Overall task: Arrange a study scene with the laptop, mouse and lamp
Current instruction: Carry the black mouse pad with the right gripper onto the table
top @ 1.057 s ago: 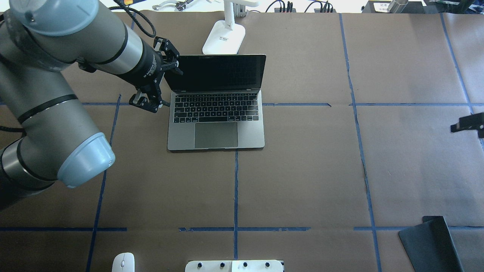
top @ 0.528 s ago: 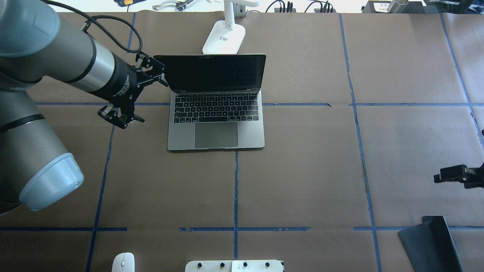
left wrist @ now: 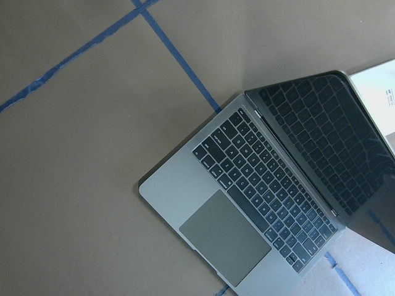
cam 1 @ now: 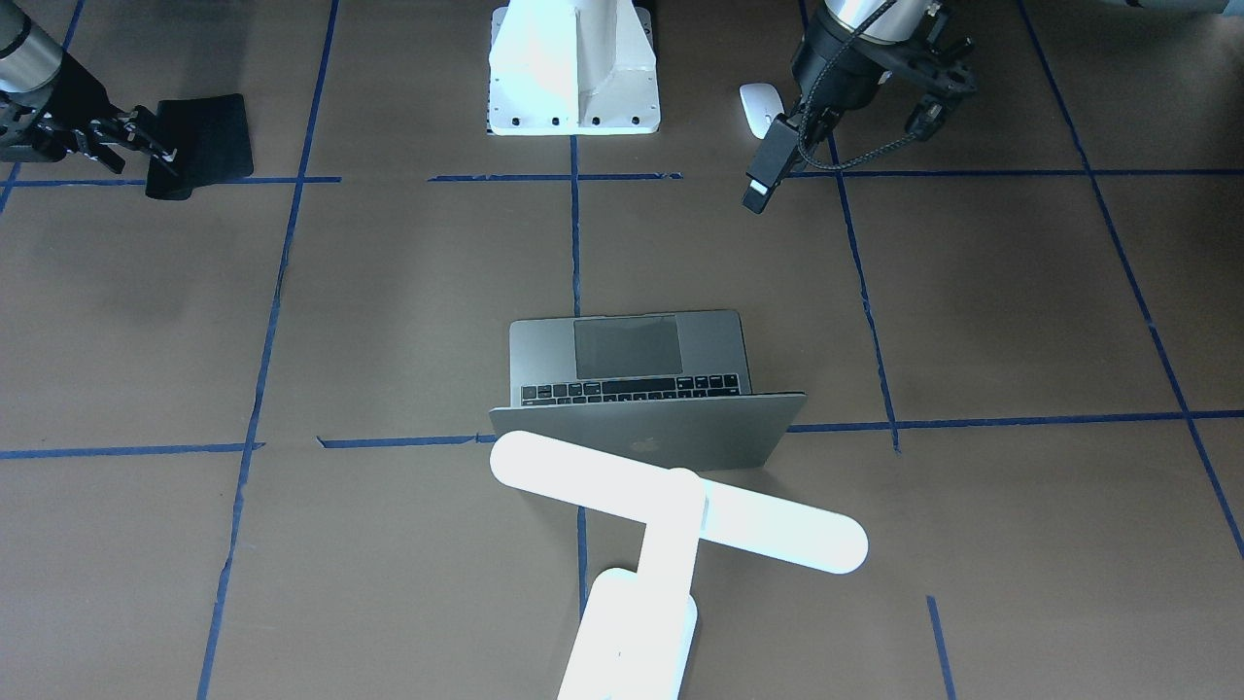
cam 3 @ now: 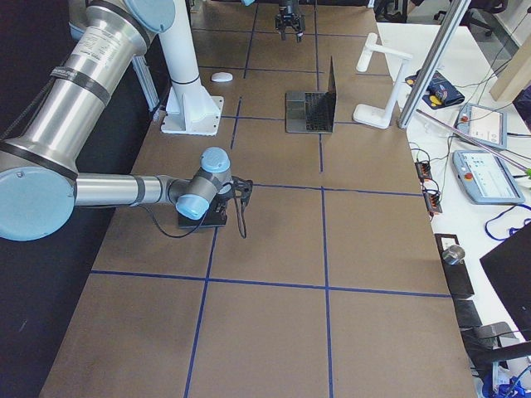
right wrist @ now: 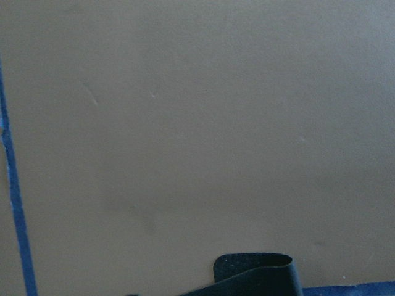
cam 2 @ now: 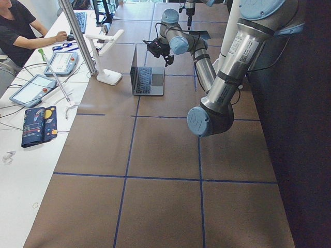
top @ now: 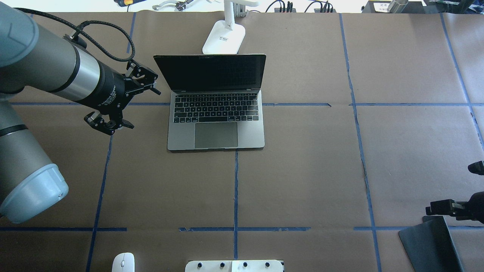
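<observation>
The laptop point(top: 215, 113) stands open at the table's middle back, screen dark, and fills the left wrist view point(left wrist: 265, 203). The lamp point(cam 1: 680, 506) stands unlit just behind its lid, with its base point(top: 224, 37) on the table. The mouse point(top: 123, 261) lies at the near left edge beside the pedestal. My left gripper point(top: 145, 108) hangs open and empty a little left of the laptop's screen hinge, touching nothing. My right gripper point(top: 450, 188) is open at the near right, just above the corner of a black mouse pad point(top: 431, 241).
The white robot pedestal point(cam 1: 573, 68) sits at the near middle edge. Blue tape lines cross the brown table cover. Past the lamp, a side table holds tablets and cables, and a person point(cam 2: 20, 31) sits there.
My left gripper has drawn back leftward from the laptop's screen edge, still open. My right gripper has moved toward the near edge, down to the mouse pad.
</observation>
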Motion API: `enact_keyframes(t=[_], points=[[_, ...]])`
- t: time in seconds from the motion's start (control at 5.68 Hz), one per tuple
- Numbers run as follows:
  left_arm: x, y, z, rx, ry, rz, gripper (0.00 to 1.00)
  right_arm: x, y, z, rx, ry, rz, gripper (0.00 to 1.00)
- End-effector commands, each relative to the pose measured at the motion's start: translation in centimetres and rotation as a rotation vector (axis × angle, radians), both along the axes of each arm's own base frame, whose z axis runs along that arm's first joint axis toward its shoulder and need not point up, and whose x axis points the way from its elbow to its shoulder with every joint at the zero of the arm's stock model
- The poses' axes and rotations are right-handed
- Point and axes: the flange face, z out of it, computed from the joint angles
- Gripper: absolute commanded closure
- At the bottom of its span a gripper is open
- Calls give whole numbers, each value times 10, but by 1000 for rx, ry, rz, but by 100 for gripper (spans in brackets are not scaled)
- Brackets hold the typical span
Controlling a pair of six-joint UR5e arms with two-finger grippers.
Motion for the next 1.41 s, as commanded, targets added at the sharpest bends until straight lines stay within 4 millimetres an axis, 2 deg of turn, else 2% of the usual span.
enact_keyframes(t=[0.0,0.35,0.53,0.7,1.06,1.23], points=[[1,-1,1,-2,-3,1,0,-2,10,21,0,43,-27,12],[0,1,-1,2,2,1,0,-1,12,50,-11,57,-33,13],[0,1,-1,2,2,1,0,0,16,58,-1,6,-49,17],[-3,3,-3,6,6,1,0,-4,15,55,-7,-6,-56,22],[-4,5,-4,9,10,1,0,-12,21,55,-8,-7,-85,24],[-4,5,-3,8,9,1,0,-13,20,53,-7,-11,-82,55]])
